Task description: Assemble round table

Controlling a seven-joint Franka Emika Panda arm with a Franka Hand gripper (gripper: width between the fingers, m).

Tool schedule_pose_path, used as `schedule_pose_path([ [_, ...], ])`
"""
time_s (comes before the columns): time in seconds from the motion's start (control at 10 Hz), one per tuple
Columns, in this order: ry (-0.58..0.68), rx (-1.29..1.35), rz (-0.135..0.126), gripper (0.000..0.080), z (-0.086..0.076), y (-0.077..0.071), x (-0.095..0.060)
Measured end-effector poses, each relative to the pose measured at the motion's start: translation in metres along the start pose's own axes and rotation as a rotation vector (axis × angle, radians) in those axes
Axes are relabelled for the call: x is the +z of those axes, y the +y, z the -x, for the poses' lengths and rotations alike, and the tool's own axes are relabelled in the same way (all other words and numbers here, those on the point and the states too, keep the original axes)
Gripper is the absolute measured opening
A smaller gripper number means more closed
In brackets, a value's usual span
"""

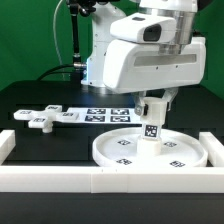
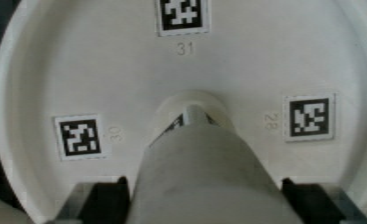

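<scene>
The large rimmed round disc (image 1: 150, 149) lies flat on the black table, tags facing up; it fills the wrist view (image 2: 180, 70). The short cylindrical leg (image 1: 151, 119) stands upright on the disc's middle, a tag on its side. In the wrist view the leg (image 2: 198, 160) runs down to the disc's centre between my two fingers. My gripper (image 1: 152, 103) is shut on the leg's upper part, with dark pads (image 2: 109, 200) on either side of it. The cross-shaped foot (image 1: 38, 119) lies on the table at the exterior view's left, apart from the disc.
The marker board (image 1: 100, 113) lies flat behind the disc. The long white border rail (image 1: 90, 181) runs along the front and up both sides. A black stand and cables rise at the back, behind the arm's white body.
</scene>
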State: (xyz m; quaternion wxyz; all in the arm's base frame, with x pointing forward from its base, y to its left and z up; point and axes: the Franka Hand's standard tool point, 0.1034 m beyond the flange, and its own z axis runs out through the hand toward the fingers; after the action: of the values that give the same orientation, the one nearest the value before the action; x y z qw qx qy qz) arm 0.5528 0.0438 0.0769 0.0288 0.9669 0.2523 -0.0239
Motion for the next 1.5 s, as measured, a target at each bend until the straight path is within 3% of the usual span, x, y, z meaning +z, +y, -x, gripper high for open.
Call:
schedule_pose_path([
  [0.1,0.002,0.058,-0.006,0.0407,0.0003,-0.0002,0.0001],
  [0.2,0.008,0.235,-0.035,0.0407,0.0026,-0.0002,0.0012],
  [0.4,0.011,0.453,-0.061,0.0407,0.0030,-0.0008,0.0013],
  [0.6,0.000,0.688,-0.117,0.0407,0.0051,0.0001,0.0019],
  [0.7,-0.003,0.794,-0.131,0.0407,0.0048,0.0002,0.0019],
  [1.3,-0.023,1.095,-0.136,0.0407,0.0042,-0.0011,0.0020],
  [1.4,-0.028,1.179,-0.149,0.0407,0.0047,-0.0008,0.0024],
  [1.5,-0.029,1.328,-0.183,0.0407,0.0049,0.0009,0.0027],
])
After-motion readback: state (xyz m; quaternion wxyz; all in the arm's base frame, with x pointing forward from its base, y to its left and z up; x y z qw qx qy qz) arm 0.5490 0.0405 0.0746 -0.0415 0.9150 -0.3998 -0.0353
